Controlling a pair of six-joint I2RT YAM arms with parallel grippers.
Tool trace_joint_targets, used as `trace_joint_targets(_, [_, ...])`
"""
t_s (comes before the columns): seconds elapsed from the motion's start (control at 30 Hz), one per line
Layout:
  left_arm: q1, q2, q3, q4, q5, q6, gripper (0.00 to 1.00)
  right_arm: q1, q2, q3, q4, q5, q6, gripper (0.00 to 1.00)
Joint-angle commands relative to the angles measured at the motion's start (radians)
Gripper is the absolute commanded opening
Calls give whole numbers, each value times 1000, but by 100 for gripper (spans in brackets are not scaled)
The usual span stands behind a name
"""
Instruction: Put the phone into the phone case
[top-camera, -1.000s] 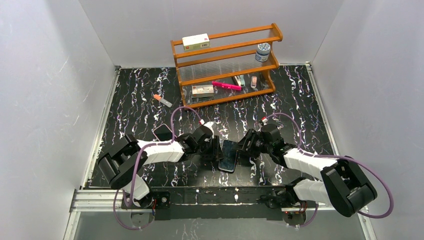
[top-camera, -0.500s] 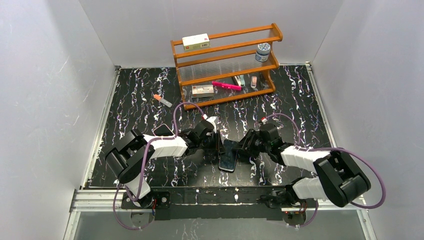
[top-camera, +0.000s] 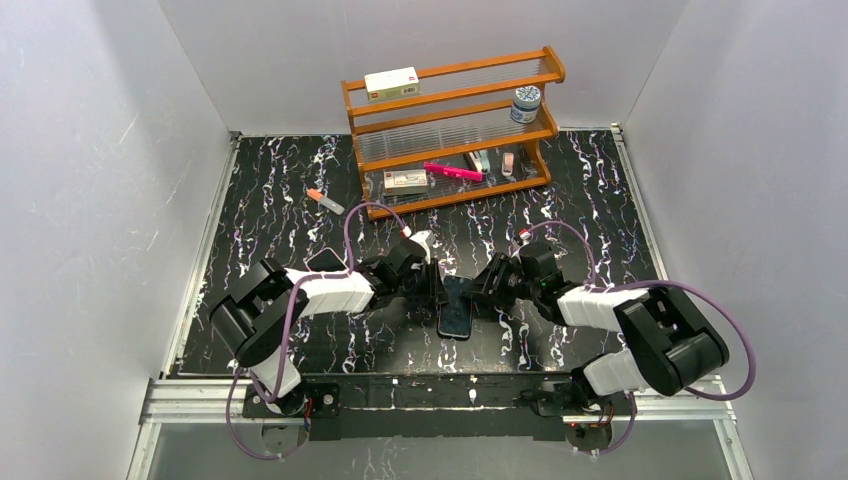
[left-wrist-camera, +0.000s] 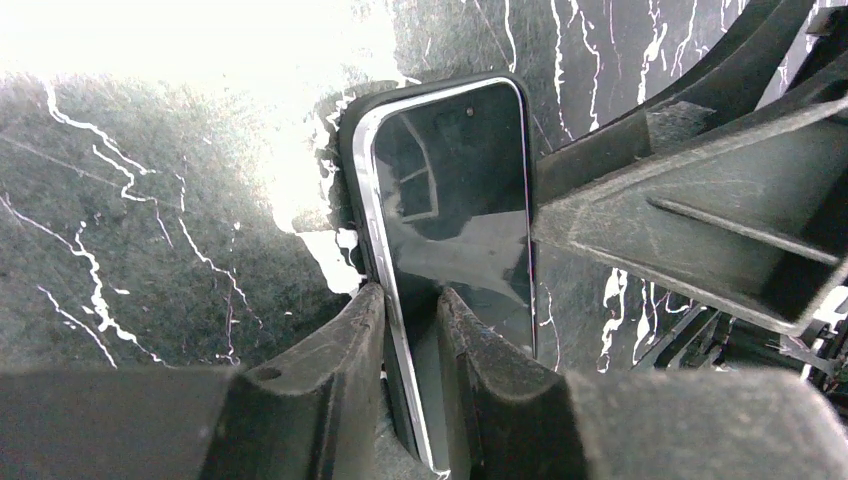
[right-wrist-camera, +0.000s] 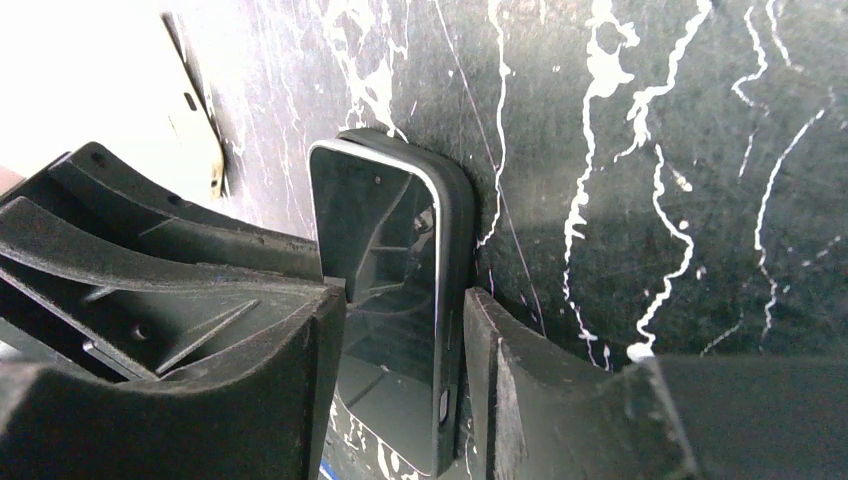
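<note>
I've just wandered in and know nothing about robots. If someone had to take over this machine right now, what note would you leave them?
Left gripper: fingers straddle one long edge of the phone; clamping or only pressing, cannot tell.
Right gripper: part open across the phone case, one finger on each side.
Things: phone lies screen up inside the case, on the table between the grippers.
Done: phone is in the case; the case rim shows round its far end.
To do: check every edge is seated (near end hidden by fingers), then open and withdraw.
</note>
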Motion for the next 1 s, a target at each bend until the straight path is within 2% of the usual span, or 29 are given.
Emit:
trace_joint_targets(0.0, [-45,-38,-43,-59,-41,-3,26,22,-62,44,-70,-37,-20,56])
trace_joint_targets(0.17, [-43,-98,-86,-79,-54,-39,29,22,-111,17,-181,-26,-15,59])
trace_joint_targets(0.3, [-43,-127,-133,-27,-37,-77,29,24,-148,-35,-163,-44,38,59])
trace_joint_targets(0.63, [-44,-92,-144,26,0,-62,19,49,-111,-35,-121,-32,88,64])
trace_joint_targets(0.83, [-43,-58,-139,56,22,-67,14,56,-58,-30,4,-78,128,65])
trace_joint_targets(0.97, [-43,-67,-166,80,25,-78,13,55,-29,-51,202,-170,200,66])
